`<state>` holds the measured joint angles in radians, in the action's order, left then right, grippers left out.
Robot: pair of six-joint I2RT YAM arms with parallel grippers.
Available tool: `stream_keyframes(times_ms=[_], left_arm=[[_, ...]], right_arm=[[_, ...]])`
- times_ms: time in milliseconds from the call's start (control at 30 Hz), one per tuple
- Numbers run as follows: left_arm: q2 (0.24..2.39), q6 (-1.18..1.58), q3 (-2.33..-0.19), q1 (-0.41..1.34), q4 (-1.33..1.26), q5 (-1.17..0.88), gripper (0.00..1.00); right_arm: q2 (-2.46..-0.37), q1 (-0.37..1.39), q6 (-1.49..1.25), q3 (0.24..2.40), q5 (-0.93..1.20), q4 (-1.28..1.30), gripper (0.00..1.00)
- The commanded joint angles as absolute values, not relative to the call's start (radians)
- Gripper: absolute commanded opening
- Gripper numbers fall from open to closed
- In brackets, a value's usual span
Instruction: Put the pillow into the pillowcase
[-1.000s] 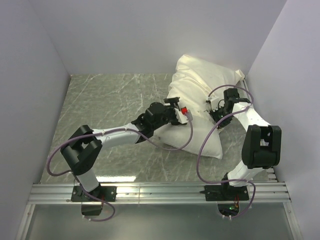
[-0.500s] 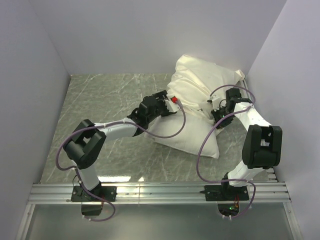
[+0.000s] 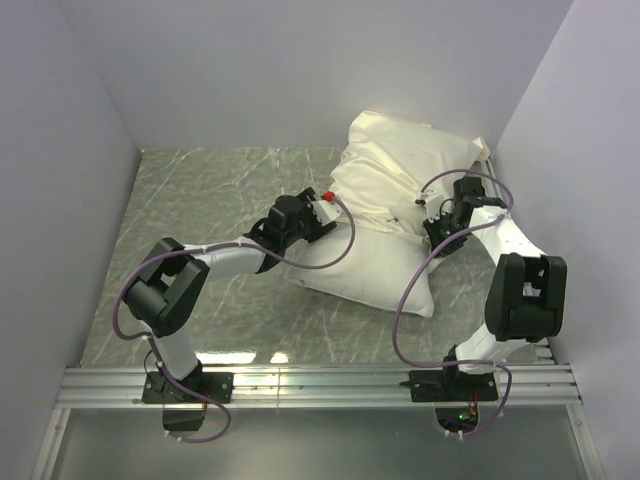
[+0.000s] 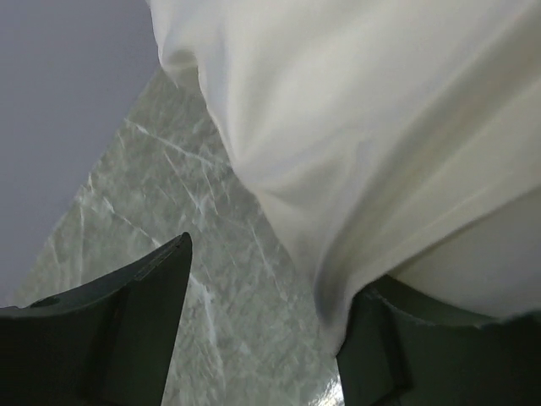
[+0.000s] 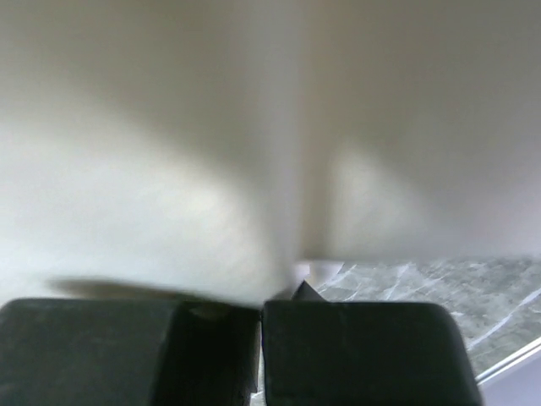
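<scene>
The cream pillowcase (image 3: 410, 150) lies at the back right of the table, bulging. The white pillow (image 3: 375, 272) sticks out of it toward the front. My left gripper (image 3: 326, 203) is at the bundle's left edge; in the left wrist view it (image 4: 262, 338) is open, and pale fabric (image 4: 363, 127) hangs over its right finger (image 4: 439, 355). My right gripper (image 3: 435, 226) is at the bundle's right side. In the right wrist view it (image 5: 260, 338) is shut, with the cream fabric (image 5: 169, 186) pressed against its tips.
The grey marble tabletop (image 3: 210, 200) stretches to the left of the bundle. The lilac walls (image 3: 80, 150) enclose the table on three sides, and the right wall is close behind the bundle. A metal rail (image 3: 320, 380) runs along the near edge.
My left gripper has drawn back from on top of the pillow to the bundle's left edge. The pillow's front end has shifted a little. The right arm has barely moved.
</scene>
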<state>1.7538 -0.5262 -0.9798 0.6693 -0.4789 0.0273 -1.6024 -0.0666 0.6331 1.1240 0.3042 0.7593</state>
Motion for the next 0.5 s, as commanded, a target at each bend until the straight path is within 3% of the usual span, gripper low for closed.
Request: stream_keyframes(times_ms=[0, 100, 167, 200, 233, 467], left_arm=[[1.773, -0.395, -0.999, 0.627, -0.301, -0.017, 0.68], [1.793, -0.289, -1.043, 0.615, -0.223, -0.127, 0.56], [1.801, -0.235, -1.075, 0.617, -0.157, -0.194, 0.16], [1.795, -0.206, -1.098, 0.618, -0.138, -0.21, 0.05], [1.757, -0.193, -1.1, 0.617, -0.134, -0.216, 0.0], [1.55, -0.046, -1.212, 0.563, -0.008, -0.385, 0.0]], right_arm=[[-1.534, -0.08, 0.657, 1.108, 0.35, 0.772, 0.0], [-1.516, -0.078, 0.66, 1.101, 0.432, 0.788, 0.0], [-1.505, -0.077, 0.663, 1.112, 0.5, 0.833, 0.0], [-1.485, -0.077, 0.667, 1.12, 0.573, 0.854, 0.0], [-1.471, -0.077, 0.669, 1.127, 0.613, 0.902, 0.0], [-1.322, -0.077, 0.663, 1.227, 0.877, 1.045, 0.0]])
